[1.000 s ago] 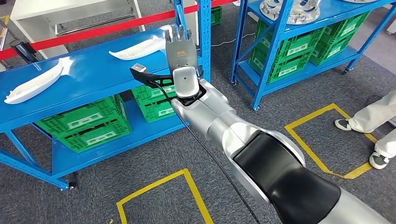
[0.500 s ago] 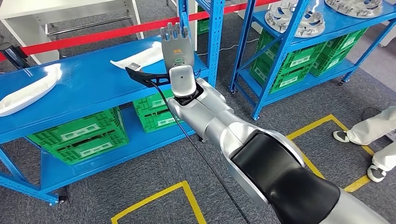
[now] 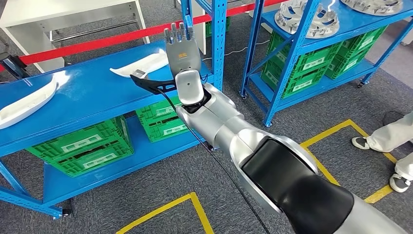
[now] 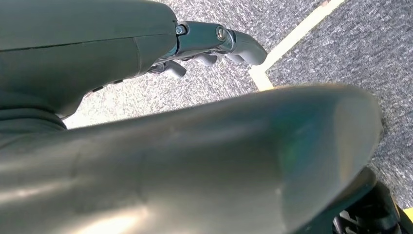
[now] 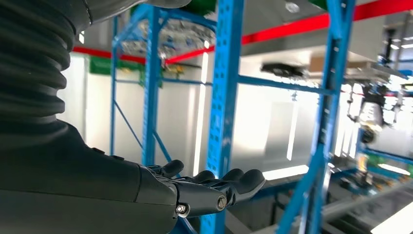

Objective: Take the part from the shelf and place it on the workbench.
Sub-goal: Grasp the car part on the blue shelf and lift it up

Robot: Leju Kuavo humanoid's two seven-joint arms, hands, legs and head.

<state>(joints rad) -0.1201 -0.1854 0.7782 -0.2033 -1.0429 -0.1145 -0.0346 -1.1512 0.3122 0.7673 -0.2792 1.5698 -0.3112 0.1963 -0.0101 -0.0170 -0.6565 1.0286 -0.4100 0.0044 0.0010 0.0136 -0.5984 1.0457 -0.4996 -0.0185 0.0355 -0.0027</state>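
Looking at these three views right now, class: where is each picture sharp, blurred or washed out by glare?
Head view: evenly lit and sharp, with slight glare on the blue shelf beside the white part. Left wrist view: the near grey cover is blurred, the carpet sharp. Right wrist view: the background behind the blue uprights is overexposed and soft, leaving the right hand dark.

Near shelf (image 3: 92,92): blue top board, carrying two white parts.
First white part (image 3: 141,63): at 1 o'clock on the board.
Second white part (image 3: 24,100): at 9 o'clock.
Lower board: green crates (image 3: 83,144).
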